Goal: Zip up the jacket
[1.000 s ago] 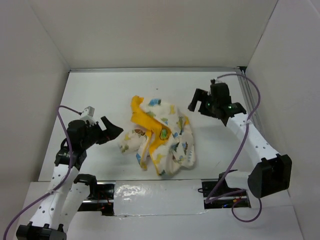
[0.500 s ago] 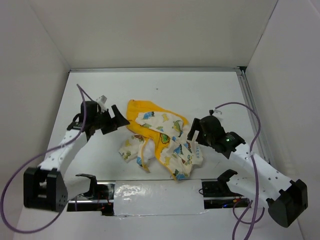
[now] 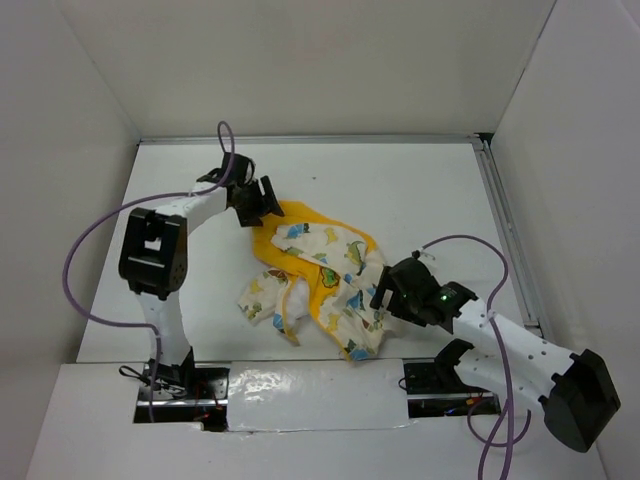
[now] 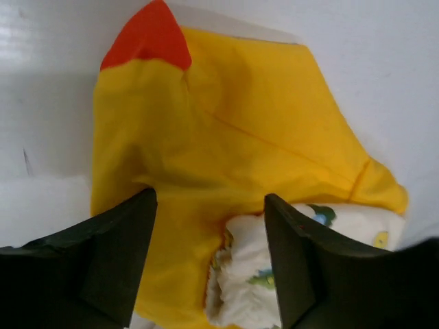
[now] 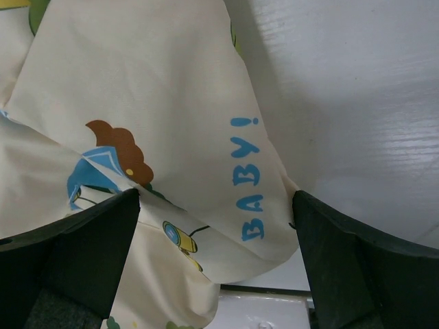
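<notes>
Left claw (image 3: pixel 262 203): released, its fingers (image 4: pixel 113 260) spread apart and pinching nothing; it hangs at the far-left end of the garment.
Hood (image 4: pixel 226 130): yellow cloth lying just under and ahead of the left claw, with an orange-red tip (image 4: pixel 147 38) at the corner beyond the fingertips.
Jacket (image 3: pixel 320 275): a crumpled heap on the white tabletop (image 3: pixel 420 190), stretched between the two claws. The hood lies toward the left claw and the cream animal-print body toward the right claw. Some white lining (image 3: pixel 290 297) is turned outward on the near side.
Front edges: folded over one another, neither flat nor lined up.
Zip: not seen in any view; where the slider or teeth sit cannot be told.
Right claw (image 3: pixel 385 292): released, fingers wide apart. A cream flap with blue "BABY!" lettering (image 5: pixel 250 179) lies between them, loose and unpinched.
Done so far: as I judge it, none of the zipping. The claws only stand at opposite ends of the heap, and neither has a hold.
Left to do: probably nearly everything. The cloth needs taking at both ends and spreading flat with the front up. Then the two edges have to meet, the slider has to be found and seated, and it has to be drawn up toward the hood.
Stage: likely early, about to take hold and straighten out.
</notes>
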`<state>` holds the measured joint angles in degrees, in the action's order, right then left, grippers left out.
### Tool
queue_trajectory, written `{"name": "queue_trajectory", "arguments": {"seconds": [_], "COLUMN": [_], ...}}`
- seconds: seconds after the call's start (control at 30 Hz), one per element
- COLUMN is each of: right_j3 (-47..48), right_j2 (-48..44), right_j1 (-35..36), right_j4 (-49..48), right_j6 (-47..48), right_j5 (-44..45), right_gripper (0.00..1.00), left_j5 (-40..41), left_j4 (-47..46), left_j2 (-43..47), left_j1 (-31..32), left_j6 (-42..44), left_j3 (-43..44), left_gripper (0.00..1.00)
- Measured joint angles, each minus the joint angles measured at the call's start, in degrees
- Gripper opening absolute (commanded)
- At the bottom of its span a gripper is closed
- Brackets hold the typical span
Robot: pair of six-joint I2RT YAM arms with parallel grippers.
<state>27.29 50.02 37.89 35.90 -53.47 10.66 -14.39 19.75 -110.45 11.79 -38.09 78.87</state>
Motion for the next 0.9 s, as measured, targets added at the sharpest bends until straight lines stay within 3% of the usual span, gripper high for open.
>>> {"name": "queue_trajectory", "arguments": {"seconds": [0.07, 0.1, 0.13, 0.17, 0.2, 0.23, 0.27, 0.37, 0.47, 0.7, 0.9], "right_j3": [-0.2, -0.2, -0.3, -0.3, -0.3, -0.3, -0.2, 1.6, 6.7, 17.2, 25.4], "right_j2": [1.0, 1.7, 2.1, 3.1, 4.0, 4.7, 5.0, 4.0, -0.4, -15.1, -23.1], "right_j1": [0.6, 1.0, 1.2, 1.6, 2.1, 2.4, 2.7, 3.3, 3.4, 3.8, 4.7], "right_j4": [-0.5, -0.9, -1.1, -1.6, -2.0, -2.0, -1.9, 0.3, 2.8, 2.7, 4.9], "right_j6": [-0.6, -0.7, -0.7, -0.8, -1.3, -1.1, -1.5, -2.7, -2.8, -0.2, 2.8], "right_j5": [0.1, 0.0, 0.0, -0.2, 0.3, 0.8, 1.3, 4.7, 9.4, 17.3, 20.9], "right_gripper": [0.98, 0.92, 0.67, 0.67, 0.23, 0.04, 0.0, 0.0, 0.0, 0.0, 0.0], "left_j5": [1.9, 2.7, 3.3, 3.9, 4.1, 4.5, 4.9, 7.1, 9.9, 15.2, 15.7], "left_j4": [2.3, 3.4, 4.5, 5.2, 6.0, 6.6, 7.2, 8.2, 7.9, 2.3, 3.3], "left_j2": [-3.9, -5.6, -6.9, -7.7, -8.4, -8.5, -8.5, -6.7, 0.6, 40.4, 66.8], "left_j1": [0.7, 0.9, 1.0, 1.0, 1.0, 1.0, 1.0, 1.1, 1.1, 1.8, 3.0], "left_j6": [-0.4, -0.5, -1.0, -1.1, -0.7, -0.9, -0.9, -0.7, -0.7, -0.9, -2.8], "left_j3": [4.1, 5.8, 7.1, 7.9, 8.5, 8.8, 9.0, 9.0, 4.7, -15.3, -18.2], "left_gripper": [0.55, 0.34, 0.0, 0.0, 0.0, 0.0, 0.0, 0.0, 0.0, 0.0, 0.0]}}
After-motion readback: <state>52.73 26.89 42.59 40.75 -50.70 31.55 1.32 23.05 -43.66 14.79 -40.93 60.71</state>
